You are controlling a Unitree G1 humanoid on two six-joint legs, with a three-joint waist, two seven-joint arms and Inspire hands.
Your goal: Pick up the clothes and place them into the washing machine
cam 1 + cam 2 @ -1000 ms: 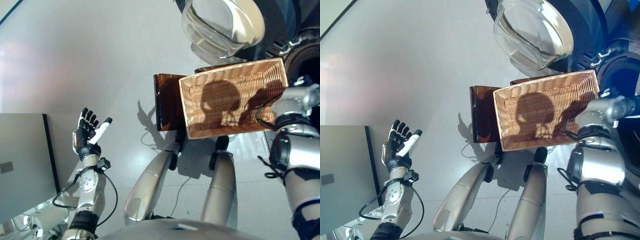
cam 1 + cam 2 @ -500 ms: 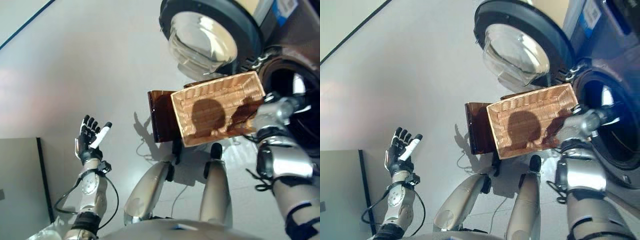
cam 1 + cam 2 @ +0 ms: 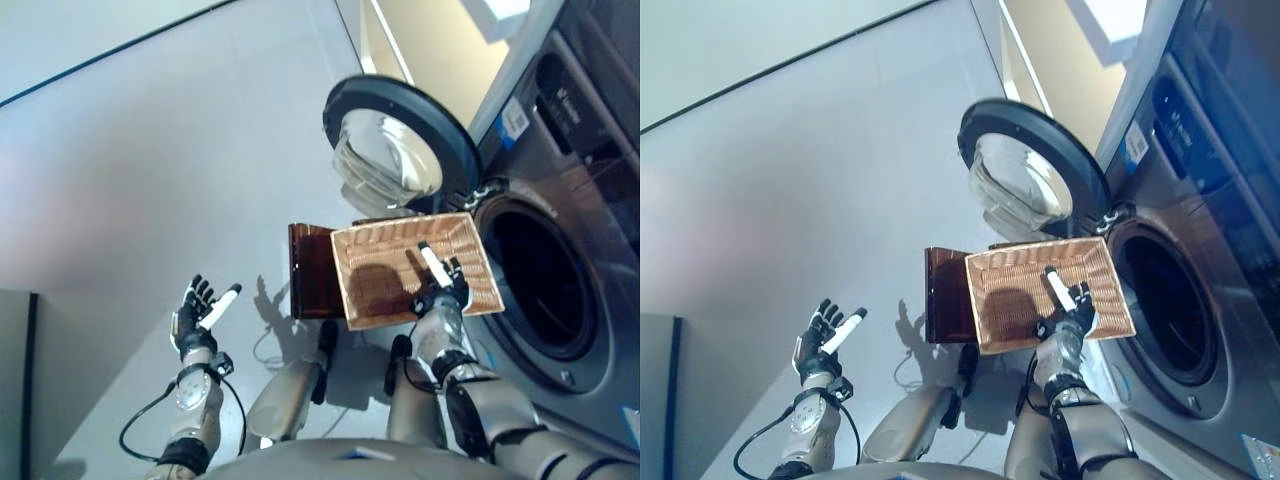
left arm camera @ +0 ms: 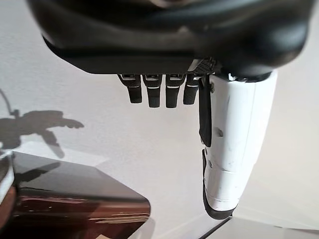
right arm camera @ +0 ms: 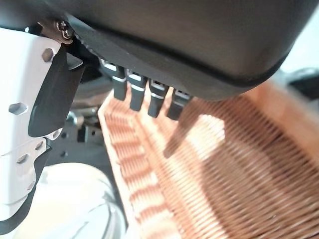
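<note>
Left eye view: we see into the washing machine (image 3: 570,200) only as far as its dark drum opening (image 3: 535,290); whatever lies inside is lost in shadow, so we cannot tell where the clothes are. No clothes show in either hand or in the wicker basket (image 3: 375,260), whose woven floor carries only shadow. The machine's front runs off the right edge, cut off there.

Taking the basket as our landmark: the round glass door (image 3: 400,150) stands swung open just behind it, the drum opening lies immediately to its right, and a dark brown glossy stand (image 3: 310,275) sits under it and pokes out on its left.

Our right hand (image 3: 440,290) hovers over the basket's right half, fingers straight and relaxed, white-covered thumb spread away; it holds nothing. The right wrist view confirms this, with the fingers (image 5: 134,92) hanging loose above the weave, not touching it as far as we can tell.

Our left hand (image 3: 198,318) is well to the basket's left above the grey floor (image 3: 150,170), likewise spread wide and empty.
</note>
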